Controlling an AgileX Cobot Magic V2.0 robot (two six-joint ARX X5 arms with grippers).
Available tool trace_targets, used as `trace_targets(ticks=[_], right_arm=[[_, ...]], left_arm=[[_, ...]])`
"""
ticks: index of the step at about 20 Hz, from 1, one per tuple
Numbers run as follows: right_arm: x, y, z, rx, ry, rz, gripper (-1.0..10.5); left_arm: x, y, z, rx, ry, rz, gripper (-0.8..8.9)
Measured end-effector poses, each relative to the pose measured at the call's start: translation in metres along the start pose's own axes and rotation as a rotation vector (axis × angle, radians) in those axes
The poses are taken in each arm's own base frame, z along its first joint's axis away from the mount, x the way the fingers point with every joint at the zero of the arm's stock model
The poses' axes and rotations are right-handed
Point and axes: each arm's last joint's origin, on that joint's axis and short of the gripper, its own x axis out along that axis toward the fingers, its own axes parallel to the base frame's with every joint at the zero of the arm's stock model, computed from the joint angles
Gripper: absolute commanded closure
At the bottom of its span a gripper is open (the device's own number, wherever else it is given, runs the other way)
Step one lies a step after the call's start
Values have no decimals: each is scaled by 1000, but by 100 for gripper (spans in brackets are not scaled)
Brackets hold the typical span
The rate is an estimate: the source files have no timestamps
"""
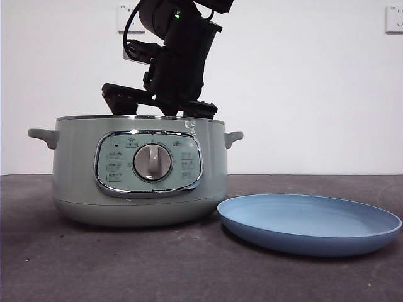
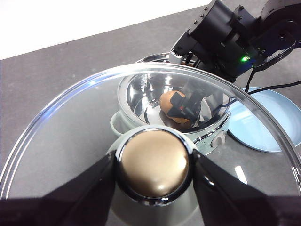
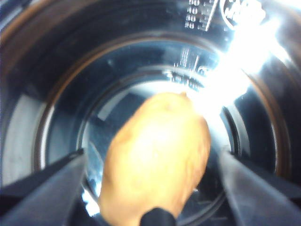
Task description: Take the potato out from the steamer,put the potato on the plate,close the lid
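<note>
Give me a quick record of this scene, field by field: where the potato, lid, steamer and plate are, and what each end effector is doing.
potato: inside the steamer, not yet lifted out
steamer: on the table, uncovered
lid: held off the steamer by its knob
plate: on the table beside the steamer, nothing on it
left end effector: shut on the lid knob
right end effector: down inside the steamer, jaws open on either side of the potato

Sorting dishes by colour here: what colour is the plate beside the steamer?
Matte light blue; the plate shows best in the front view.
</note>
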Motion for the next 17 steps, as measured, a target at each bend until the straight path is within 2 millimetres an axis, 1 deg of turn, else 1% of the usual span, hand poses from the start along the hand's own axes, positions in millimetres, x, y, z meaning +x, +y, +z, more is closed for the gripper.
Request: trace_targets(ticks=[3,4,9,10,11,12,13,14,15,17], right_arm=[[0,0,-1,0,10,3,948],[0,0,-1,0,9,3,963],[0,0,-1,0,6,3,964],[-2,0,0,0,4,3,964],[-7,0,1,0,-6,4,964],[-19,0,5,1,-31,6,964],[-39,0,10,2,-68,9,964],[-66,-1,15,3,-117,13,964],[-98,-1,18,4,-169,16,964],[-150,-5,16,-2,-230,14,964]], left_arm=[[0,0,0,0,0,0,822],[0,0,0,0,0,0,822],[0,0,0,0,0,0,822],[0,0,0,0,0,0,822],[0,0,0,0,0,0,822],[0,0,0,0,0,0,822],[0,0,0,0,0,0,822],[0,0,0,1,-2,-1,822],[0,0,1,2,-7,-3,822],[0,0,2,4,-20,-6,822]])
